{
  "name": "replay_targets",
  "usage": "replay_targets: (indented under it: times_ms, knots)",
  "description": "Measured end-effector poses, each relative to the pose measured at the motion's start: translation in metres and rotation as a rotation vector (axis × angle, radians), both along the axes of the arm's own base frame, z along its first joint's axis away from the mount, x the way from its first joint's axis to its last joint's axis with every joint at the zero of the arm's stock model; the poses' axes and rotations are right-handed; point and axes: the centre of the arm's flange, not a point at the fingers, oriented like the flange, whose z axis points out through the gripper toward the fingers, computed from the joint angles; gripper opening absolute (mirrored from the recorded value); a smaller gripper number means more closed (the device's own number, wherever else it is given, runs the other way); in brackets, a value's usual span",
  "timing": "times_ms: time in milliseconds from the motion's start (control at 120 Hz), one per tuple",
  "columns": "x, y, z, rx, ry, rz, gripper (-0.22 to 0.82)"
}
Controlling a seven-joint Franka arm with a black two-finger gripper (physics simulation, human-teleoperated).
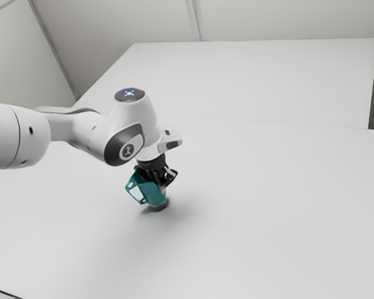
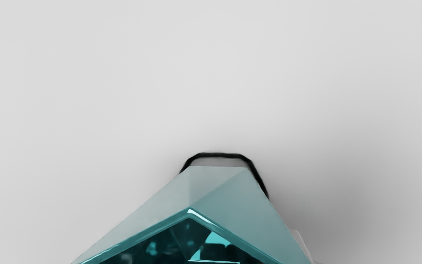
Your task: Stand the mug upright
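- Mug (image 1: pixel 153 194), teal, faceted: stood mouth up at the tabletop, leaning slightly toward the exterior view's left; handle (image 1: pixel 128 187) on that side.
- Base (image 2: pixel 216 155), black-edged: lay lowest, by the table.
- Gripper (image 1: pixel 159 182), black: was down at the mug, pointing tableward; opening and hold could not be told.
- Arm (image 1: pixel 129 124), white: reached in from the exterior view's left.
- Table (image 1: pixel 268 205), pale grey: bore soft shadow around the base.

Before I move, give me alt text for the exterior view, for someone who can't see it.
A black gripper is at a teal mug whose dark base points down toward a pale table. The mug's handle faces the exterior view's left, where the white arm comes in.
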Motion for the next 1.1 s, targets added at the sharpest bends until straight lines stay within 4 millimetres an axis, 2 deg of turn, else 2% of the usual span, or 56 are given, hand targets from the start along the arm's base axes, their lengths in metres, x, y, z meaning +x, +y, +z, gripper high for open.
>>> replay_targets:
  times_ms: [117,400,567,692,867,1100]
  knots:
    - [0.003,0.001,-0.011,-0.001,0.002,0.008,-0.18]
    - [0.006,0.003,-0.021,-0.004,-0.003,0.024,-0.18]
    - [0.008,0.009,-0.017,-0.008,-0.012,0.036,0.20]
    - [0.007,0.009,-0.007,-0.013,-0.028,0.033,0.38]
    - [0.004,0.008,0.015,-0.018,-0.054,0.026,0.51]
    - [-0.004,0.006,0.058,-0.027,-0.096,0.018,0.57]
